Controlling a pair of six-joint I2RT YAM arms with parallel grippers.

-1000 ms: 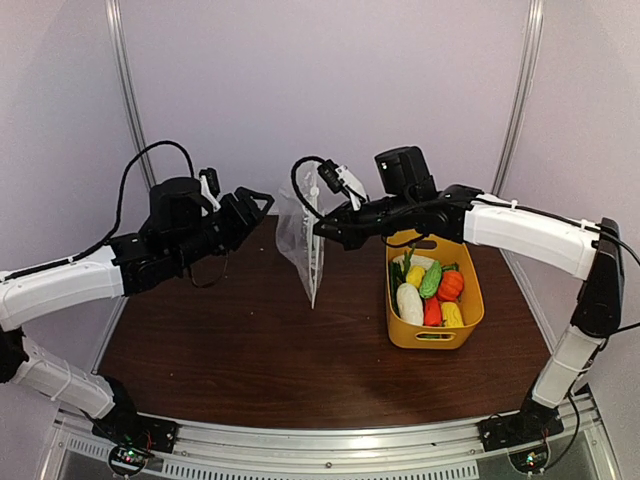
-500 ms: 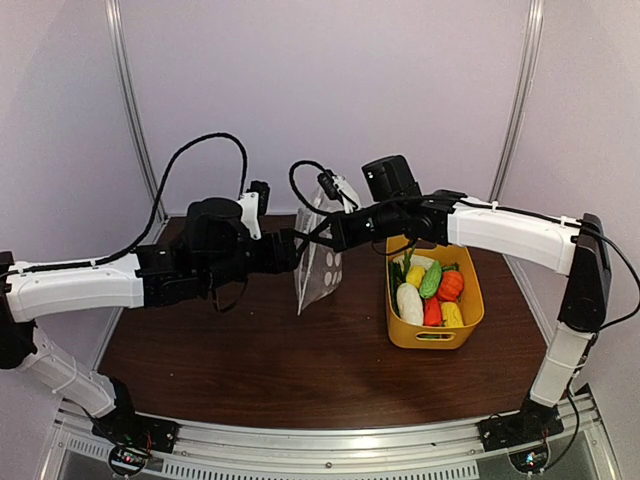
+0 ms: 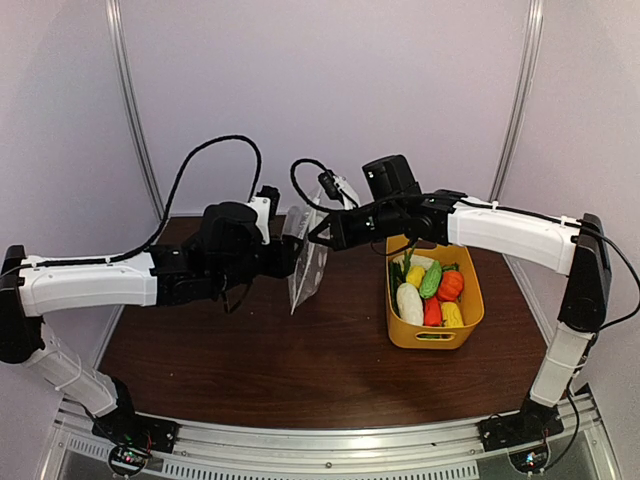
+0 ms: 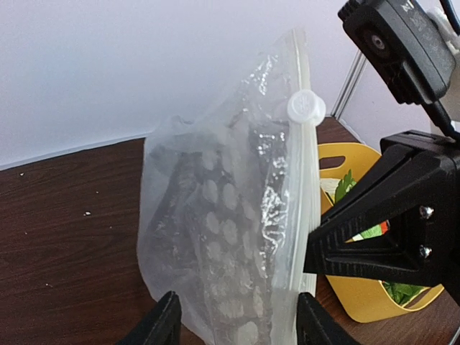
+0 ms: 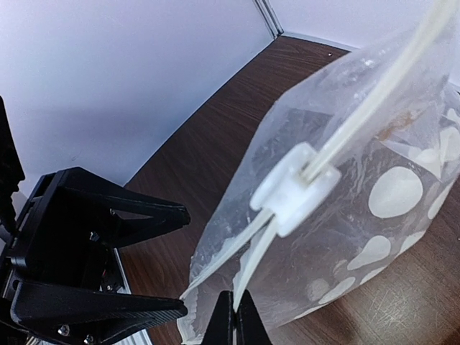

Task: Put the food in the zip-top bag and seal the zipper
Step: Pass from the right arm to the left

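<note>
Pinching the zipper (image 5: 374,97), the right claw (image 5: 233,320) dangles the zip-top bag (image 4: 215,215); the left claw (image 4: 237,323), spread apart, could pinch both walls shut.

The zip-top bag (image 4: 230,215) is clear with pale whitish round dots all over, and its zipper (image 4: 305,188) is creamy white with a white slider (image 4: 306,108). Yellow basket (image 3: 430,341), food (image 3: 409,303) in white, green, orange, red and yellow, and the table (image 3: 300,370) is dark brown.
</note>
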